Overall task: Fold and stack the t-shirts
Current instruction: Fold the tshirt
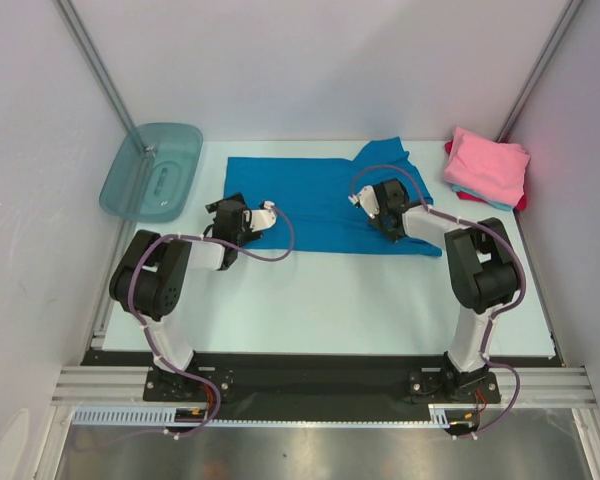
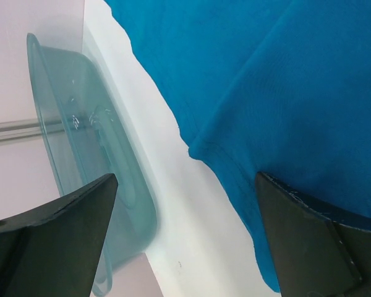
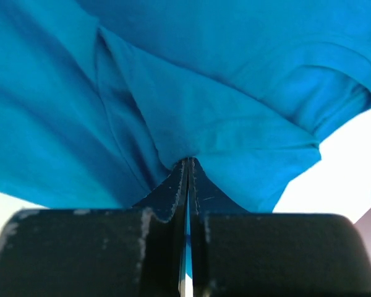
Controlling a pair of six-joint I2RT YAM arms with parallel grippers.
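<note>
The right pincer fills the bottom of the right wrist view. Its two black fingers are pressed together on a pinched ridge of the bright blue t-shirt, whose cloth covers most of the rest of the frame, with a hemmed sleeve at upper right. In the left wrist view the left pincer stands wide with nothing between its fingers: one is at lower left in front of the translucent teal tub, the other at lower right over the shirt's edge, and a strip of white bench runs between them. In the top view the blue shirt lies spread across the middle of the bench, with the left pincer at its lower left corner and the right pincer on its right part. The tub sits at upper left. At upper right a folded pink t-shirt tops a small pile, with light blue and red edges showing beneath.
</note>
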